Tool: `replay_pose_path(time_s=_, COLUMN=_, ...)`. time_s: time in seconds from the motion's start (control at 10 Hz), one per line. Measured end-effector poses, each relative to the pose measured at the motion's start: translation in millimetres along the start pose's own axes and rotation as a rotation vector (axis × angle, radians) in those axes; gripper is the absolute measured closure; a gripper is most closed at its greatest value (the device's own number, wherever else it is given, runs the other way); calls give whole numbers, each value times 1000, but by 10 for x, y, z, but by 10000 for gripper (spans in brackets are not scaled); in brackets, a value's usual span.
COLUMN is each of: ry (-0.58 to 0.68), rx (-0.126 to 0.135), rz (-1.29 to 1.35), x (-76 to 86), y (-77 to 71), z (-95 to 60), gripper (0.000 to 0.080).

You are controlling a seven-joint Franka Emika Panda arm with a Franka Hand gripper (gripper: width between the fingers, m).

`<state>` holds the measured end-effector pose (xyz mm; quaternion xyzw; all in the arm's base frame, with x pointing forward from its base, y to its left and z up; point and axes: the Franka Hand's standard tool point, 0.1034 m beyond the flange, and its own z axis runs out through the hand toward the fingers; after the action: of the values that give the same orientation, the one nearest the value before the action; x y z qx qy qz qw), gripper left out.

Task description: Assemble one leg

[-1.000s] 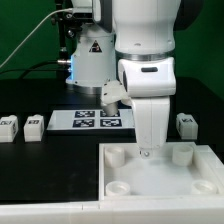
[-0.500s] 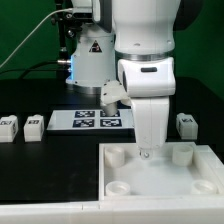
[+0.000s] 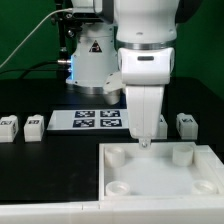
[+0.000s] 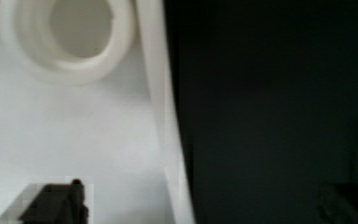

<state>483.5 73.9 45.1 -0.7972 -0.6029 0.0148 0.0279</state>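
We find the gripper (image 3: 143,145) over the far rim of the large white square tray piece (image 3: 150,172), fingers spread wide and empty. On the black bench (image 3: 50,170), one small white tagged plastic leg (image 3: 185,123) sits at the exterior view's right, with a second leg (image 3: 33,126) and a third leg (image 3: 8,126) at its left.

Exterior view faces the arm (image 3: 146,60) head-on, mid-range; wrist view looks down close; both share the white tray (image 3: 150,176) (image 4: 69,130)

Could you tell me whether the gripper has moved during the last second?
Yes. In the exterior view the gripper has risen slightly: its tip was below the tray's back rim and is now level with it.
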Motion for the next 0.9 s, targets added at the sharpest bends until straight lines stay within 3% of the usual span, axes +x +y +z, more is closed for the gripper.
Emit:
replay_pose_path(time_s=0.1, ry=-15, rx=22, rz=77, x=64, y=-97, z=-22, gripper=150)
replay_pose_path(time_s=0.3, ry=-6, rx=38, rz=440, x=284, y=-218, z=-18, gripper=150)
replay_pose_path(time_s=0.6, ry=-11, rx=35, rz=789, x=616, y=-362, z=-13, gripper=150)
replay_pose_path(time_s=0.9, ry=-6, rx=55, rz=1033, x=615, y=-368, z=-7, gripper=150)
